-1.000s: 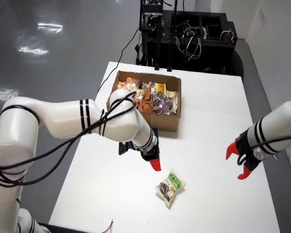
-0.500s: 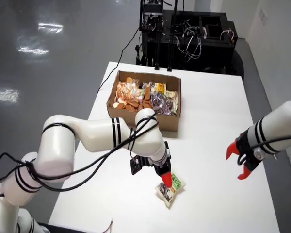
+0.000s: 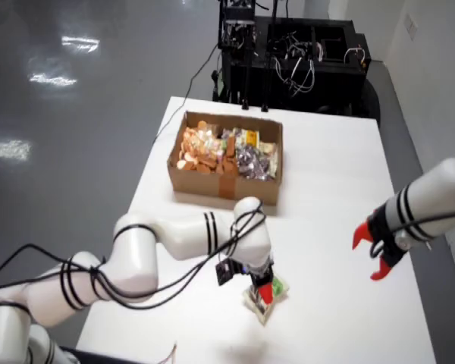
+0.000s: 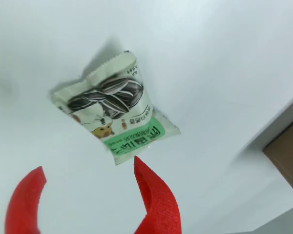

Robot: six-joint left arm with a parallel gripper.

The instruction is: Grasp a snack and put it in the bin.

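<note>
The snack packet [image 4: 115, 113] lies flat on the white worktop [image 4: 224, 58], a little left of the middle of the wrist picture. It is a small pale bag with dark seeds drawn on it and a green band at one end. Its long side runs on a slant, from the upper left down to the lower right. The green end points to the lower right, toward the red fingers [image 4: 154, 195], and the zigzag seal points to the upper left.

The gripper [image 4: 88, 195] sits at the bottom of that picture. Its two fingers are spread apart and hold nothing. The right one has its tip just below the green end of the bag; I cannot tell if it touches. The bag is not between the fingers yet.

In the wide picture the packet [image 3: 264, 296] is at the lower middle, right under the arm's gripper [image 3: 262, 290].

I think this is the reaching step, just before the grab. Next, the fingers need to slide up over the bag, one on each side, and then squeeze. After that comes a lift and a carry to the cardboard box [image 3: 226, 182], which sits higher in the wide picture and is already full of snacks.

The other arm [image 3: 421, 208], at the right, has red fingers too and is far from the bag.
</note>
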